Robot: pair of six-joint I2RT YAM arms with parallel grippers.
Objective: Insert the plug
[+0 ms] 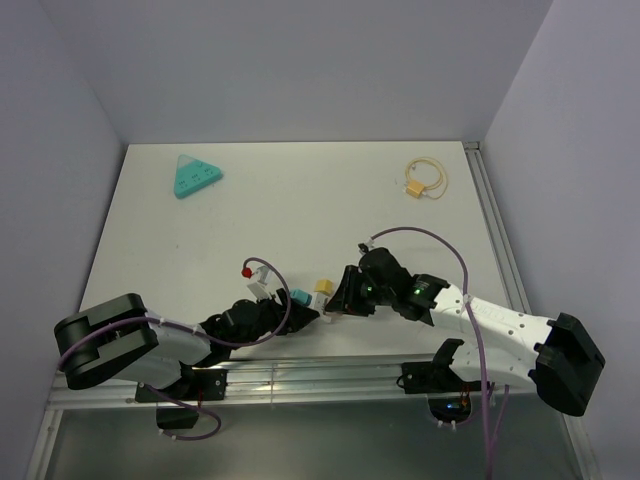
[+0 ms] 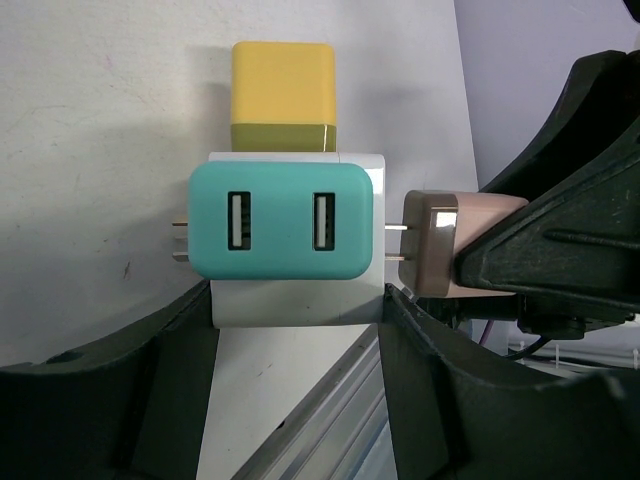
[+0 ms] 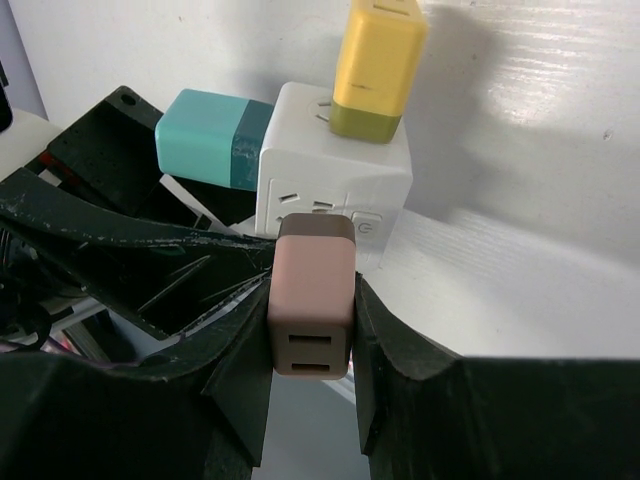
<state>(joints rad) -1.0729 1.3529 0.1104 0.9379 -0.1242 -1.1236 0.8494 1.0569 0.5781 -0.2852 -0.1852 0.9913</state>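
- Table (image 1: 300, 215) carries, at its far-left corner, a teal triangular piece (image 1: 196, 178) lying flat, well apart from both arms.
- Left gripper (image 1: 290, 315) reaches in low from the left, close to the near edge of the table. In the left wrist view its two black fingers (image 2: 150, 370) are closed against opposite sides of the white socket cube (image 2: 298, 305), clamping it.
- A teal charger (image 2: 280, 222) is plugged into the cube face that looks toward the left wrist camera. Its two USB ports stand side by side.
- A yellow charger (image 2: 283, 95) is seated on the neighbouring face of the cube. It has an olive band where it meets the white.
- The brown plug (image 2: 440, 245) is just beside the cube's right-hand face in the left wrist view. Its two metal prongs point straight at that face, and a short bare length of prong shows between plug body and cube. Whether the tips are already in the slots cannot be told.
- From the right wrist view the brown plug lines up with the slotted face of the cube, below the yellow charger.
- Right gripper (image 3: 312, 330) comes in from the right and is clamped on the brown plug, one finger (image 3: 240, 370) on each side of its body. The USB end of the plug faces the wrist camera.
- A looped cord (image 1: 427, 178) lies at the far right of the table, well away from the arms.
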